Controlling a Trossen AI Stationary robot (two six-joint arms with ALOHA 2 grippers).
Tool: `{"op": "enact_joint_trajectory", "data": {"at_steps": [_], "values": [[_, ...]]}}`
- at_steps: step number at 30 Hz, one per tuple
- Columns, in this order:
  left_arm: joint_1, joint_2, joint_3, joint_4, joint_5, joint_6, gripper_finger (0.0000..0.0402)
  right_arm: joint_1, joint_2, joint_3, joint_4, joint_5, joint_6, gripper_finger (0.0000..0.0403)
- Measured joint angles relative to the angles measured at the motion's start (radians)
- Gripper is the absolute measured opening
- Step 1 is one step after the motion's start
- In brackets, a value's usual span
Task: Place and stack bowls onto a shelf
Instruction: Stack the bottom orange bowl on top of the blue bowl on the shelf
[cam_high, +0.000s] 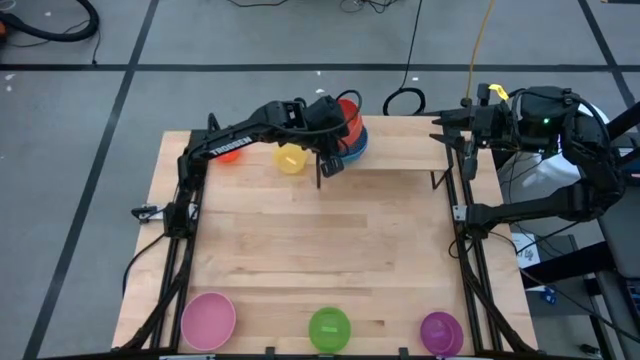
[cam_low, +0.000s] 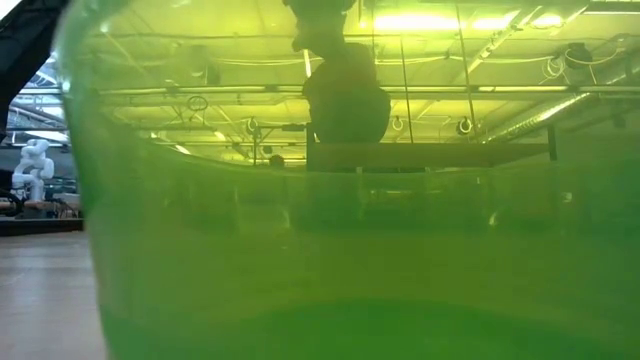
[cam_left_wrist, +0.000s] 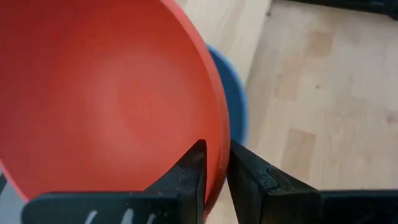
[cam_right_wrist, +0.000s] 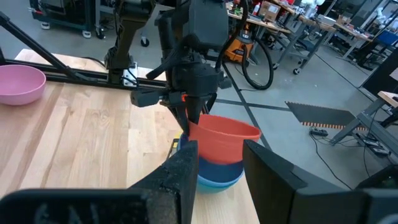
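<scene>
We log left gripper (cam_left_wrist: 214, 165) clenched on red bowl (cam_high: 349, 115) rim, upper centre of high view, stacked over blue bowl (cam_high: 357, 146) on shelf (cam_high: 400, 181), right gripper (cam_right_wrist: 221, 168) released, upper right.

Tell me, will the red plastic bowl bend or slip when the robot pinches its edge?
Probably it stays stiff: the round red plastic bowl keeps its shape with the left gripper shut on its thin rim. It looks smooth, so it might slip. It seems light, hanging tilted over the blue bowl.
</scene>
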Motion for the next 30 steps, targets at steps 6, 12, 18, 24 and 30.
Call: {"op": "enact_joint_trajectory", "data": {"at_steps": [6,12,18,24,30], "values": [[0.002,-0.021,0.002,-0.004,-0.013,-0.011,0.0060,0.000,0.000,0.000,0.000,0.000,-0.003,0.0118],[0.001,-0.024,0.000,-0.017,-0.010,-0.019,0.0060,0.000,0.000,0.000,0.000,0.000,-0.008,0.0118],[0.001,-0.023,0.000,-0.015,0.023,-0.047,0.0060,0.000,0.000,0.000,0.000,0.000,-0.027,0.0118],[0.001,-0.023,0.000,-0.014,0.053,-0.070,0.0060,0.000,0.000,0.000,0.000,0.000,-0.030,0.0118],[-0.001,-0.023,0.000,-0.013,0.053,-0.065,0.0060,0.000,0.000,0.000,0.000,0.000,-0.031,0.0118]]}}
